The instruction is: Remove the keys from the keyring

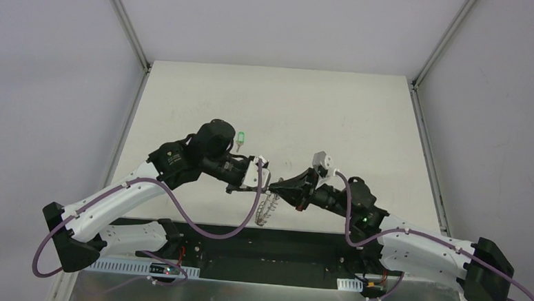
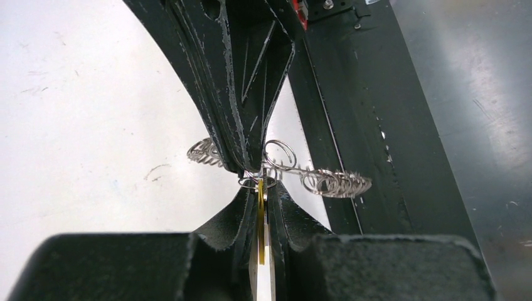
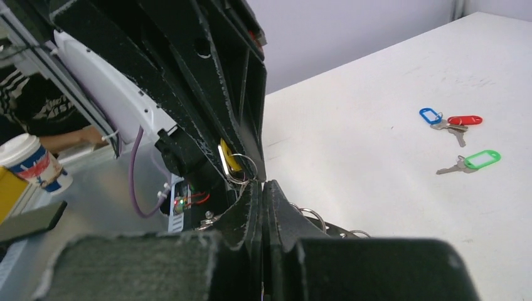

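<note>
Last yellow key [image 2: 260, 227] is pinched by the left claw [image 2: 261, 192], keyring [image 2: 326, 182] clamped by the right claw [image 2: 252, 168]; sliding it off is required.

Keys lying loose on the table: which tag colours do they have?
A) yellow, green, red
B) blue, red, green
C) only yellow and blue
B: the blue tag, red tag and green tag lie with their keys on the table; the yellow tag is held up off it.

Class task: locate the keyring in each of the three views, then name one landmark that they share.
Top external: keyring hangs just below centre.
Left wrist: centre, its loops trailing right.
Right wrist: loops only, lower centre.
Landmark: yellow key tag, in both wrist views.
</note>
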Available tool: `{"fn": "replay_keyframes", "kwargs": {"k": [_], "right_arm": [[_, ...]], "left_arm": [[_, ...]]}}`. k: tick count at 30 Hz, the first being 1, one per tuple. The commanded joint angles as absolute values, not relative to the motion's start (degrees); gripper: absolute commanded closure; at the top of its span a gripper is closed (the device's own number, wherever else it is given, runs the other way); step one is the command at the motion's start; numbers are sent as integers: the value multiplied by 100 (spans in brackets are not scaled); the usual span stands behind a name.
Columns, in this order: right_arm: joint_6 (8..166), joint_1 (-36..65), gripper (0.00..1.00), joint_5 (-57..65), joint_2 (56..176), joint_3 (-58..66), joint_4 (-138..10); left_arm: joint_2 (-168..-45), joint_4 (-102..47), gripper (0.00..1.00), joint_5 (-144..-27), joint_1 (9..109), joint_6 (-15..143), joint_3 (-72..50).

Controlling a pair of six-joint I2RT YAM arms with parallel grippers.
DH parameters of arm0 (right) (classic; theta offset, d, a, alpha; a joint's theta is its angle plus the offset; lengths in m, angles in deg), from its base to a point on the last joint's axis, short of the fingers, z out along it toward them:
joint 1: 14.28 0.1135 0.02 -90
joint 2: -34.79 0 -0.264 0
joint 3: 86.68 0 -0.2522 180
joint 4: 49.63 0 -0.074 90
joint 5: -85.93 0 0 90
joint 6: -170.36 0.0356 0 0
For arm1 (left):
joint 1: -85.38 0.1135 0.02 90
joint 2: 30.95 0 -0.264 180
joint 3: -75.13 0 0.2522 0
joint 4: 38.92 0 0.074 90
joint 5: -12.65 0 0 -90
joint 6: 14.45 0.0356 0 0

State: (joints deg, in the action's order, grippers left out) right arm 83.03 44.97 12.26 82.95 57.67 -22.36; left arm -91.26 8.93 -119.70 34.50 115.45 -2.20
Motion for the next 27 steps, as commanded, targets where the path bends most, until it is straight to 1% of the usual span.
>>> {"fn": "replay_keyframes", "kwargs": {"k": [1,5,11,13,16,18,20,22,24,27], "right_arm": [[8809,4494,100,-119,8098,6024,-99],[8800,4497,100,-535,7997,6410,532],[8846,4505,100,-569,7954,6625,650],[8787,4504,100,-470,7886,6645,506],[8679,4505,99,2,7710,6511,-280],[8536,4500,88,338,7602,6360,-888],[8331,4504,75,505,7451,6262,-1379],[7993,4500,66,665,7256,6170,-1895],[7428,4504,63,959,7056,5962,-2675],[6493,4501,62,1423,6981,5366,-4157]], "left_arm": [[-9057,773,100,-12413,3395,11573,-178],[-9061,771,100,-12378,3398,11575,-161],[-9073,771,100,-12363,3396,11573,-170],[-9065,775,100,-12367,3392,11580,-166],[-9059,772,100,-12368,3401,11576,-169],[-9056,771,100,-12374,3400,11580,-165],[-9051,775,100,-12380,3399,11580,-165],[-9046,771,100,-12379,3397,11580,-166],[-9055,771,100,-12404,3405,11581,-166],[-9054,772,100,-12457,3397,11582,-171]]}}
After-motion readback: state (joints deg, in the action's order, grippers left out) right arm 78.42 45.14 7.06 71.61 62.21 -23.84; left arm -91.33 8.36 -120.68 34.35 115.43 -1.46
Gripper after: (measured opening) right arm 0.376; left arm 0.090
